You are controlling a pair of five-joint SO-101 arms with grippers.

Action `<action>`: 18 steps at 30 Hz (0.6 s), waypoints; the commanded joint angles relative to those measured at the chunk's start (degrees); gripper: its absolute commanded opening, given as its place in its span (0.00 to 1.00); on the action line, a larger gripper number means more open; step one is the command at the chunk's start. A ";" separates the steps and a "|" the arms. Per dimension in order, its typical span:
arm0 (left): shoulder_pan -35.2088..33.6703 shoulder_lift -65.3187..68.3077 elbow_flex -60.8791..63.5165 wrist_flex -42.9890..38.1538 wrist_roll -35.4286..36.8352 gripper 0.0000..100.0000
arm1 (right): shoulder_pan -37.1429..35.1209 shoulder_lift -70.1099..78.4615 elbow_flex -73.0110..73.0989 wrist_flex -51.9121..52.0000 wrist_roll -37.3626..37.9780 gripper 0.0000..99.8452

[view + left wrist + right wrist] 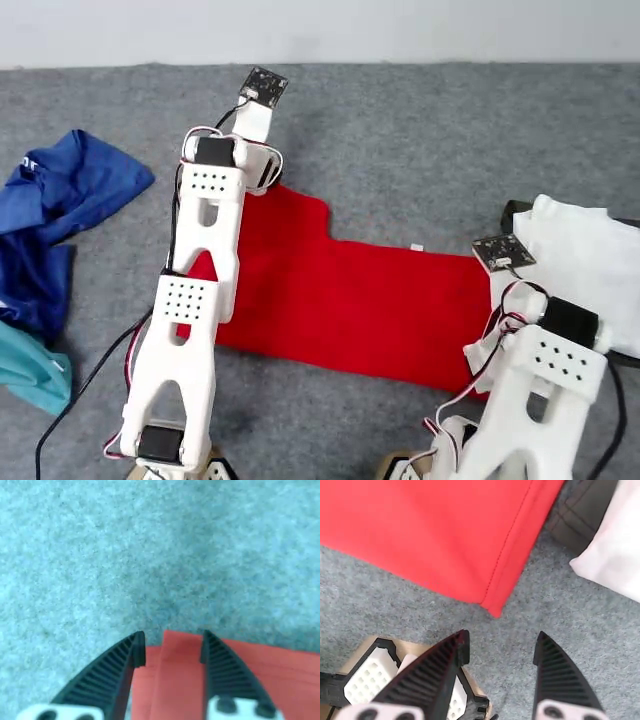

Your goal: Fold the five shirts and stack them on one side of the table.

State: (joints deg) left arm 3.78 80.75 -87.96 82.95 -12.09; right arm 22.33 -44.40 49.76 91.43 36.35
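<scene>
Grey-covered table against a pale far surface

The table (400,140) is spread from left to right with a mottled grey, felt-like covering, lying flat; close up, its nap looks short, fuzzy and flecked with lighter and darker fibres. Along the far side the grey ends in a nearly straight line against a plain whitish band (400,30) that runs the whole width, whether a wall or a board cannot be told. The light is soft and even, with only faint, short shadows lying close under whatever stands or rests on the covering.
</scene>
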 commanded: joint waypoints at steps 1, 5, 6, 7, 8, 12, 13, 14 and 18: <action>0.79 0.62 -2.95 -1.93 -0.44 0.07 | -0.31 0.22 -2.11 -0.57 -0.62 0.22; 0.79 0.97 -4.18 -1.67 -0.35 0.01 | -0.31 0.22 -2.11 -0.48 -0.62 0.22; 0.79 0.97 -4.18 -1.67 -0.26 0.01 | -0.31 0.22 -2.11 -0.48 -0.62 0.22; 0.79 0.97 -4.18 -1.67 -0.26 0.01 | -0.31 0.22 -2.11 -0.48 -0.62 0.22; 0.79 1.05 -4.26 -1.85 -0.26 0.01 | -0.31 0.22 -2.11 -0.48 -0.62 0.22; 0.53 -0.26 -7.60 -0.79 -0.18 0.01 | -0.31 0.22 -2.11 -0.48 -0.70 0.22; 0.44 -1.05 -8.75 0.26 -0.18 0.01 | -0.31 0.22 -2.11 -0.48 -0.70 0.22; 0.70 -2.11 -8.48 1.32 -0.18 0.01 | -0.31 0.22 -2.02 -0.48 -0.70 0.22; 0.88 -6.68 -8.13 10.20 -0.44 0.01 | -0.31 0.22 -2.02 -0.48 -0.70 0.22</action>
State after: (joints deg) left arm 4.31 80.22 -92.18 87.43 -12.09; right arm 22.33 -44.40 49.76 91.43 36.35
